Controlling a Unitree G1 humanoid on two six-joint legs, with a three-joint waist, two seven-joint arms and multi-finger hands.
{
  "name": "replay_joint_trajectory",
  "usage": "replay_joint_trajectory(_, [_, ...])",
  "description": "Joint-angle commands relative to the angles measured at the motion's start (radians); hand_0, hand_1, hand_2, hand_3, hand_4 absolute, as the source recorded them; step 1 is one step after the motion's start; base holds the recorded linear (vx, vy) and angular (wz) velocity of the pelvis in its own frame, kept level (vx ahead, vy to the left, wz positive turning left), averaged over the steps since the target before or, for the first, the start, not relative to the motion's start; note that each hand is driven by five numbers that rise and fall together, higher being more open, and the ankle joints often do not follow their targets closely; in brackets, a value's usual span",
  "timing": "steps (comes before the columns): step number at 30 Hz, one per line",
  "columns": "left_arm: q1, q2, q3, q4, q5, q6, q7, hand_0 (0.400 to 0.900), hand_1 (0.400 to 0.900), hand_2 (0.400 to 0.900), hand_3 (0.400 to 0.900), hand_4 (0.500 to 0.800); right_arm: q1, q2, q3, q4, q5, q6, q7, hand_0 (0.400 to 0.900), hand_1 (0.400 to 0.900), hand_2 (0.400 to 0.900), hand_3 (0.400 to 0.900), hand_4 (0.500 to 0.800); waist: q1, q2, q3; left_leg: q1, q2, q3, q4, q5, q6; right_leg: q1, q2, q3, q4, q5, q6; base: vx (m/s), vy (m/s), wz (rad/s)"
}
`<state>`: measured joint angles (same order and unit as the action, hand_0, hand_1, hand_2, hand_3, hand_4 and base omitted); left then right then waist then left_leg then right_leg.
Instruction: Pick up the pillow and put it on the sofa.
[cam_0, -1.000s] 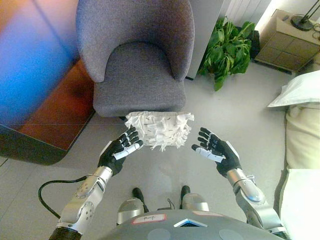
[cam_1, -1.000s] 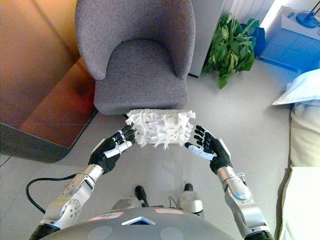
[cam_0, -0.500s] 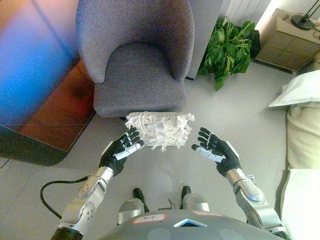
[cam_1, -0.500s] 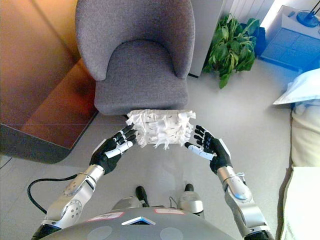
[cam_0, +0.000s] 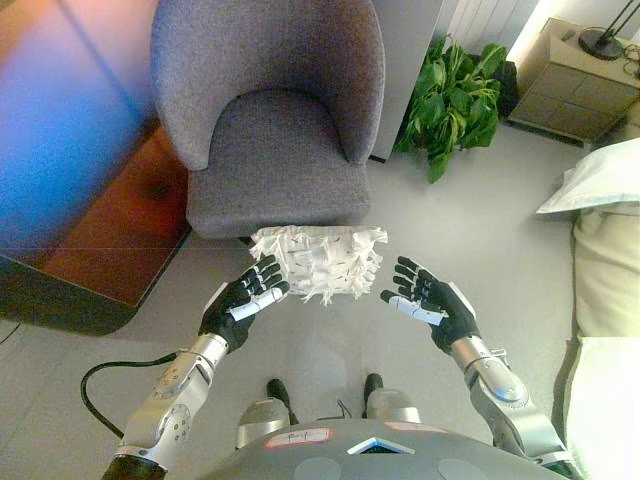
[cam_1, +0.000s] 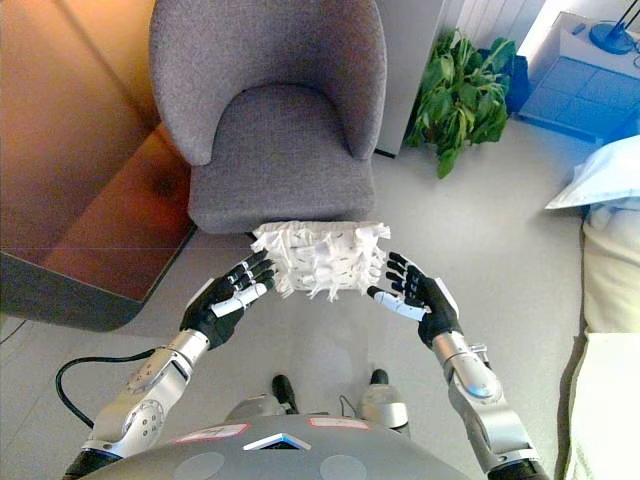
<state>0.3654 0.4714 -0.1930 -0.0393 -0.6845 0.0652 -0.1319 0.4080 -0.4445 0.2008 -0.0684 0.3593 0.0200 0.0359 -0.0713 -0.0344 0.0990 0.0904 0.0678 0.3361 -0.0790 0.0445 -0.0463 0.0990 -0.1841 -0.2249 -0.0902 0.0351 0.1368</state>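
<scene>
On the floor before the sofa (cam_0: 270, 110), the pillow (cam_0: 318, 259) lies unlifted between spread-fingered left hand (cam_0: 243, 301) and right hand (cam_0: 428, 301); nothing grasped yet

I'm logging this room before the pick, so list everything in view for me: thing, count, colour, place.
pillow: one, white and shaggy, on the floor before the armchair, between both hands
armchair: one, grey, top centre
plant: one, green, upper right
cabinet: one, beige, top right corner
bedding: white and cream, right edge
floor: light grey
left robot hand: dark, open, fingertips at the pillow's left edge
right robot hand: dark, open, just right of the pillow
</scene>
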Motion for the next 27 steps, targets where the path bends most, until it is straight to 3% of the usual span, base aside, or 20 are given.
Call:
replay_joint_trajectory(1, [-0.061,-0.006,0.043,-0.088,-0.067,-0.090,-0.040,0.900,0.900,0.900,0.900,0.800,-0.077,-0.034,-0.021,-0.042,-0.003,-0.057,0.015,0.900,0.900,0.900,0.900,0.800,0.025,-0.002,-0.005,-0.026,0.081,-0.066,0.196,-0.060,-0.031,-0.036,0.041,-0.017,0.012,0.023,-0.024,0.04,-0.098,-0.12])
replay_joint_trajectory(4, [-0.056,-0.007,0.041,-0.098,-0.082,-0.108,-0.050,0.900,0.900,0.900,0.900,0.800,-0.082,-0.057,-0.024,-0.053,-0.008,-0.059,0.021,0.900,0.900,0.900,0.900,0.800,0.027,-0.009,0.020,-0.081,0.118,-0.108,0.328,-0.025,-0.050,-0.051,0.050,-0.005,0.034,0.015,-0.048,0.02,-0.091,-0.19])
replay_joint_trajectory(7, [-0.054,0.000,0.024,-0.093,-0.075,-0.132,-0.099,0.900,0.900,0.900,0.900,0.800,-0.088,-0.095,-0.028,-0.034,0.003,-0.082,0.016,0.900,0.900,0.900,0.900,0.800,0.025,-0.029,0.050,-0.176,0.152,-0.140,0.594,0.025,-0.066,-0.071,0.052,0.007,0.051,0.017,-0.089,0.02,-0.108,-0.17])
replay_joint_trajectory(10, [-0.048,0.007,0.013,-0.097,-0.065,-0.139,-0.114,0.900,0.900,0.900,0.900,0.800,-0.083,-0.112,-0.036,-0.022,0.018,-0.088,0.025,0.900,0.900,0.900,0.900,0.800,0.034,-0.041,0.069,-0.241,0.145,-0.163,0.671,0.029,-0.048,-0.050,0.054,0.022,0.065,0.006,-0.095,0.17,-0.019,-0.24])
replay_joint_trajectory(14, [-0.024,0.008,0.034,-0.114,-0.110,-0.127,-0.157,0.900,0.900,0.900,0.900,0.800,-0.047,-0.109,-0.058,-0.043,-0.004,-0.084,0.047,0.900,0.900,0.900,0.900,0.800,0.043,-0.023,0.077,-0.223,0.149,-0.138,0.480,0.094,-0.059,-0.010,0.079,0.038,0.078,-0.042,-0.084,0.28,0.125,-0.13])
replay_joint_trajectory(16, [-0.010,0.002,0.024,-0.103,-0.124,-0.131,-0.175,0.900,0.900,0.900,0.900,0.800,-0.017,-0.112,-0.065,-0.061,-0.016,-0.086,0.050,0.900,0.900,0.900,0.900,0.800,0.047,0.010,0.077,-0.220,0.178,-0.123,0.298,0.176,-0.084,0.020,0.110,0.047,0.082,-0.077,-0.078,0.38,0.216,-0.16])
replay_joint_trajectory(20, [0.015,-0.021,-0.003,-0.085,-0.109,-0.160,-0.212,0.900,0.900,0.900,0.900,0.800,0.028,-0.123,-0.086,-0.059,-0.011,-0.097,0.078,0.900,0.900,0.900,0.900,0.800,0.076,0.029,0.083,-0.263,0.213,-0.100,0.083,0.311,-0.128,0.121,0.134,0.070,0.068,-0.129,-0.071,0.47,0.198,-0.37])
replay_joint_trajectory(23, [0.030,-0.030,-0.014,-0.085,-0.089,-0.198,-0.238,0.900,0.900,0.900,0.900,0.800,0.045,-0.131,-0.096,-0.051,0.007,-0.117,0.110,0.900,0.900,0.900,0.900,0.800,0.102,0.028,0.095,-0.327,0.229,-0.061,0.063,0.342,-0.142,0.191,0.136,0.070,0.073,-0.183,-0.078,0.50,0.183,-0.40])
replay_joint_trajectory(25, [0.027,-0.019,-0.018,-0.082,-0.096,-0.212,-0.221,0.900,0.900,0.900,0.900,0.800,0.028,-0.139,-0.080,-0.043,0.019,-0.118,0.127,0.900,0.900,0.900,0.900,0.800,0.102,0.017,0.099,-0.313,0.225,-0.072,0.047,0.277,-0.138,0.197,0.105,0.066,0.099,-0.207,-0.066,0.48,0.183,-0.37])
replay_joint_trajectory(27, [0.013,-0.008,-0.008,-0.070,-0.140,-0.200,-0.202,0.900,0.900,0.900,0.900,0.800,0.031,-0.134,-0.084,-0.044,0.032,-0.105,0.132,0.900,0.900,0.900,0.900,0.800,0.097,0.014,0.106,-0.330,0.248,-0.034,0.123,0.257,-0.124,0.207,0.087,0.039,0.140,-0.233,-0.061,0.43,0.157,-0.16])
